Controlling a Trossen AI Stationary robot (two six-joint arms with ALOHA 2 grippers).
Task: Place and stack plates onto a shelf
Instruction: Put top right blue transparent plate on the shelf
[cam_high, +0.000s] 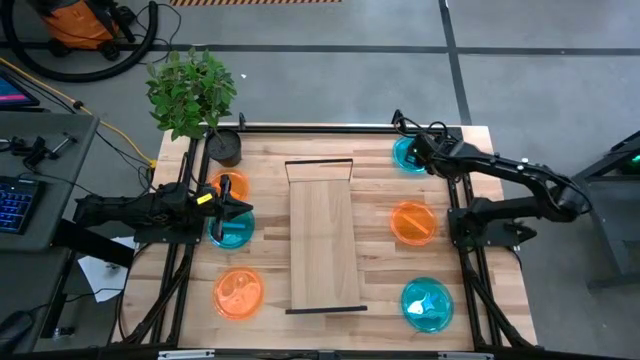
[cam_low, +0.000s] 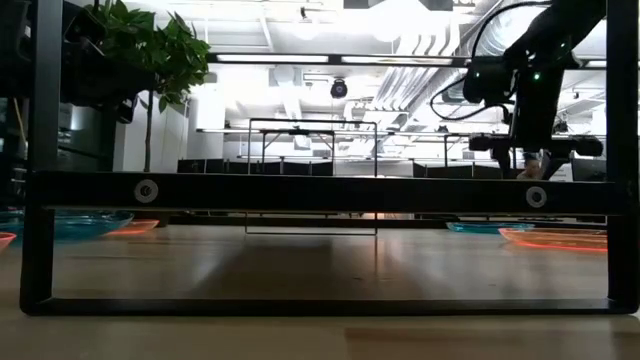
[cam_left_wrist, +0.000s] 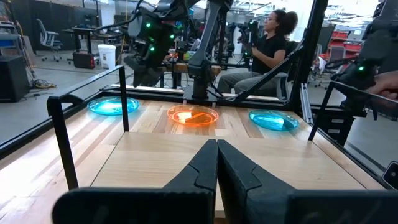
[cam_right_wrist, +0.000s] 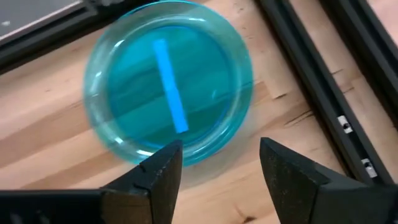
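Right pincer (cam_right_wrist: 217, 177) agape above teal plate (cam_right_wrist: 168, 81), beside frame bar (cam_right_wrist: 311, 81)

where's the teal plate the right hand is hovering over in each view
High view: teal plate at the table's far right corner, partly under the right hand.
Low view: cannot tell; a teal sliver at right may be this plate or another.
Left wrist view: leftmost plate of the three across the table.
Right wrist view: upper left of centre, just beyond the open fingers.
Shared landmark: the orange plate beside it, also in the left wrist view.
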